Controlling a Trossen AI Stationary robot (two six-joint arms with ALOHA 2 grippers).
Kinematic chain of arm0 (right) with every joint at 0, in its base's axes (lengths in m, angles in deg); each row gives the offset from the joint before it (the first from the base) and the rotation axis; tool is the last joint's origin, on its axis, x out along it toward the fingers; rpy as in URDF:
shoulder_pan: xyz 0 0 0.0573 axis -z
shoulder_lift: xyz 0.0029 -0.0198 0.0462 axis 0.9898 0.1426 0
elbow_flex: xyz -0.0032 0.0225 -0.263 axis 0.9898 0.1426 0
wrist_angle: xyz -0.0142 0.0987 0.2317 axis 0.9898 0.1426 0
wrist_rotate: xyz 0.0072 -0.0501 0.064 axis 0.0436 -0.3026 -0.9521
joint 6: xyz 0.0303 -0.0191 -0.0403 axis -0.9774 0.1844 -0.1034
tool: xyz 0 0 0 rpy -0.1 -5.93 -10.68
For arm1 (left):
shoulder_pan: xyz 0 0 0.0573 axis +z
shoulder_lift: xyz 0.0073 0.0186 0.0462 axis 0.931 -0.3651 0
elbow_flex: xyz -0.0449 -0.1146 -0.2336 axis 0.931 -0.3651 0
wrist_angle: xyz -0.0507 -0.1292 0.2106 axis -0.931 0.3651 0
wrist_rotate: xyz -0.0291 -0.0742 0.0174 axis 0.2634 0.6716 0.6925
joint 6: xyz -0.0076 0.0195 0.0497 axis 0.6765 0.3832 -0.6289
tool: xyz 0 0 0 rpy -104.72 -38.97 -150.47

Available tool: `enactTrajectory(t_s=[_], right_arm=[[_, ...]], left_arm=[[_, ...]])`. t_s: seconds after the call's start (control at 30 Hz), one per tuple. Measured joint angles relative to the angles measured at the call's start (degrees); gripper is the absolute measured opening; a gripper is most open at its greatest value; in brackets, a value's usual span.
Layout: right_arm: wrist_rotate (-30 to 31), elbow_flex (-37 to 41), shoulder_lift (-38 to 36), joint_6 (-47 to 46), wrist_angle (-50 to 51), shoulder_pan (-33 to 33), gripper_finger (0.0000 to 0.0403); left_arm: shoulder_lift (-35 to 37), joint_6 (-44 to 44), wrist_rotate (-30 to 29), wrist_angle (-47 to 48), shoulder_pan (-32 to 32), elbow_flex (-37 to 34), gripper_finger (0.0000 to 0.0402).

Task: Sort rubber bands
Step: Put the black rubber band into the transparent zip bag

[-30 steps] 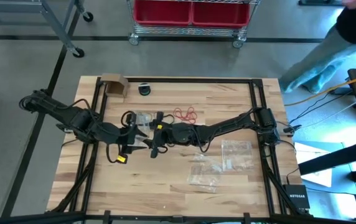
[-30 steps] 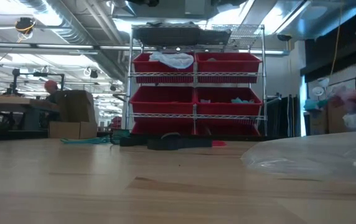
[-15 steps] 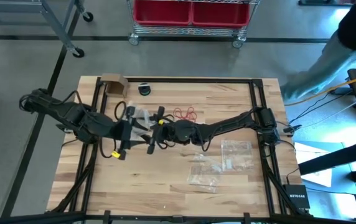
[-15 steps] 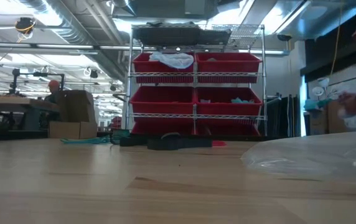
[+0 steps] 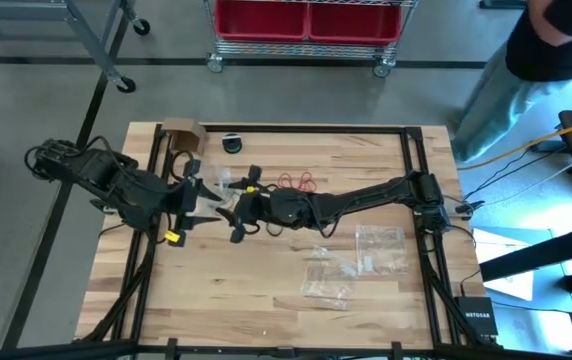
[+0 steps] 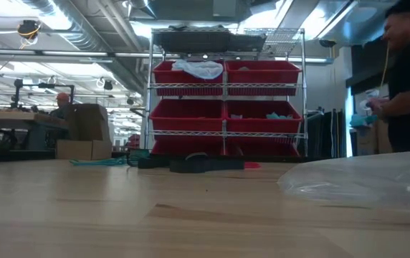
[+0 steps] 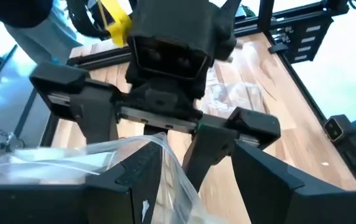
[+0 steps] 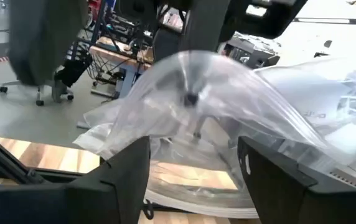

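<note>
Look at the middle of the tabletop point(image 5: 266, 290) in the high view: both arms meet there over one clear plastic zip bag point(image 5: 224, 187).

1. Left gripper point(image 5: 198, 202): it reaches in from the left side. In the left wrist view its fingers point(image 7: 131, 180) stand wide apart, with a fold of the clear bag film lying between them. You cannot tell from that view whether the film is pinched or only draped there.

2. Right gripper point(image 5: 242, 203): it reaches in from the right side, just beside the left gripper. In the right wrist view its fingers point(image 8: 125, 180) are parted, and the clear bag bulges up between them. You cannot tell whether they clamp the film.

3. Rubber bands point(image 5: 296, 182): a red cluster lies flat on the tabletop, just behind the right arm's forearm, near the bag but apart from both grippers.

4. Other items: more clear zip bags point(image 5: 378, 250) lie on the right half of the tabletop. A small cardboard box point(image 5: 180, 133) and a dark round object point(image 5: 231, 143) sit near the far edge.

5. Surroundings: a person point(image 6: 409, 86) stands beyond the table's right side.
</note>
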Motion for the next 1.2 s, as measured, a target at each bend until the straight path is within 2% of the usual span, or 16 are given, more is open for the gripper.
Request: enactTrajectory(t_s=[0.1, 0.3, 0.6, 0.77, 1.0, 1.2], right_arm=[[-0.7, 0.0, 0.0, -0.1, 0.1, 0.0, 0.0234], [-1.3, 0.0, 0.0, -1.6, 2.4, 0.8, 0.0234], [-5.3, 0.0, 0.1, -4.9, 4.6, 2.4, 0.0234], [-5.4, 0.0, 0.1, -4.7, 4.6, 2.4, 0.0234], [-5.4, 0.0, 0.1, -4.2, 7.2, 2.3, 0.0234], [-6.4, 0.0, 0.1, -2.8, 11.6, 2.2, 0.0234]], left_arm=[[0.0, 0.2, -0.7, 1.9, 0.1, 0.1, 0.0185], [0.3, 3.8, -5.6, 9.3, 0.1, 0.1, 0.0185], [0.3, 11.8, -5.9, 19.8, 0.0, -2.1, 0.0174], [0.0, 8.8, -6.0, 18.2, 0.0, -5.7, 0.0171], [-1.2, 2.7, -5.9, 9.8, 0.0, -7.4, 0.0170], [-1.3, 3.7, -5.8, 9.1, 0.0, -7.4, 0.0170]])
